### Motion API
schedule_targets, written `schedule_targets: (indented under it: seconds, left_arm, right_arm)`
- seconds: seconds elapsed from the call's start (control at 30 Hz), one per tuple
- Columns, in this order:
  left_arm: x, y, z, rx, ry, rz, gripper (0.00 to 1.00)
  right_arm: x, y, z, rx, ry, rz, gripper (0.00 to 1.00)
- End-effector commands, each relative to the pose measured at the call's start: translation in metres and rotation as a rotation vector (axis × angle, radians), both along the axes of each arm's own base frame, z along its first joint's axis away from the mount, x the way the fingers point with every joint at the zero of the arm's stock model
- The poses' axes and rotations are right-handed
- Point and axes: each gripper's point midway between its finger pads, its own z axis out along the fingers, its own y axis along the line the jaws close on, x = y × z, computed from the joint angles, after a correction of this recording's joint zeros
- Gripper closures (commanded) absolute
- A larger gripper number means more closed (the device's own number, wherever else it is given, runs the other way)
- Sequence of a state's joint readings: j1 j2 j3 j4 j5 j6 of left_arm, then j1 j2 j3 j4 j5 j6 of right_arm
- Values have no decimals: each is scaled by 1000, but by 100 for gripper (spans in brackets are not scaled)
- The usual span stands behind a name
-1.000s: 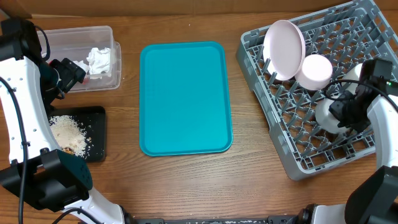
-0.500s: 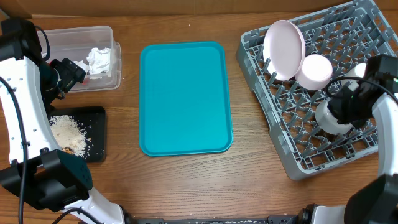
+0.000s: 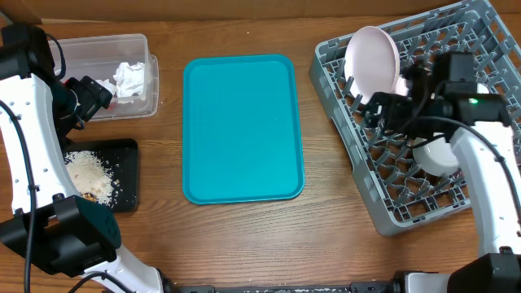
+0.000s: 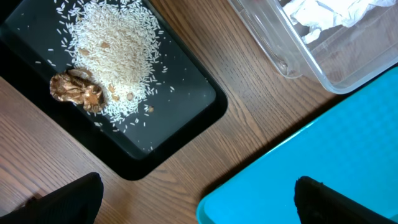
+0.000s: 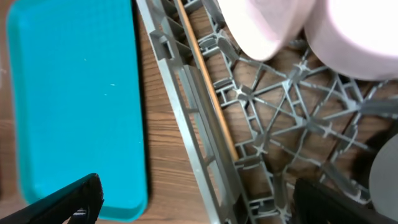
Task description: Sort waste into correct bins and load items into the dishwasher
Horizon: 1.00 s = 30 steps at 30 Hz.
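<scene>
Loading appears complete: left end effector [image 4: 198,186] and right end effector [image 5: 198,185] both hang released and empty, the right moving to grip the left edge of the dishwasher [image 3: 384,191] rack.

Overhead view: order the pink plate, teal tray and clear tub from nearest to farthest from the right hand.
From the right hand:
1. pink plate, right side, close beside the hand.
2. teal tray, middle of the table.
3. clear tub, far left corner.

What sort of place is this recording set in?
Likely a staged lab tabletop mimicking kitchen clean-up, not a real kitchen: a wooden table, a grey dish rack holding a pinkish plate, and a teal tray.
</scene>
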<state>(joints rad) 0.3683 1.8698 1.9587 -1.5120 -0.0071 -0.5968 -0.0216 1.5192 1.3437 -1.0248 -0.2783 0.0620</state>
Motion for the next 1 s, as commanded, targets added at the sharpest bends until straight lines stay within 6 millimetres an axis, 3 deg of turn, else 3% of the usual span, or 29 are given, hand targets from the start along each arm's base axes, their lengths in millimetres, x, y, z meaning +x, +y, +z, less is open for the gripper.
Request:
schedule_targets:
  seconds: [0.0, 0.1, 0.3, 0.47, 0.6, 0.67, 0.77, 0.97]
  left_arm:
    - [2, -1, -1, -5, -1, 7, 0]
    - [2, -1, -1, -5, -1, 7, 0]
    - [2, -1, -1, -5, -1, 7, 0]
    - [2, -1, -1, -5, -1, 7, 0]
    - [2, -1, -1, -5, -1, 7, 0]
    - [2, -1, -1, -5, -1, 7, 0]
    - [2, -1, -1, -5, -1, 7, 0]
    - [2, -1, -1, -5, -1, 7, 0]
  right_arm:
    - [4, -5, -21, -105, 38, 11, 3]
    - [6, 4, -39, -113, 86, 37, 16]
    - [-1, 22, -78, -121, 211, 94, 24]
    - [-5, 34, -99, -129, 271, 132, 30]
    - [-3, 36, -102, -129, 268, 135, 43]
    - [2, 36, -101, -124, 254, 122, 55]
    - [10, 37, -100, -107, 231, 72, 82]
    - [32, 39, -94, -68, 165, -36, 92]
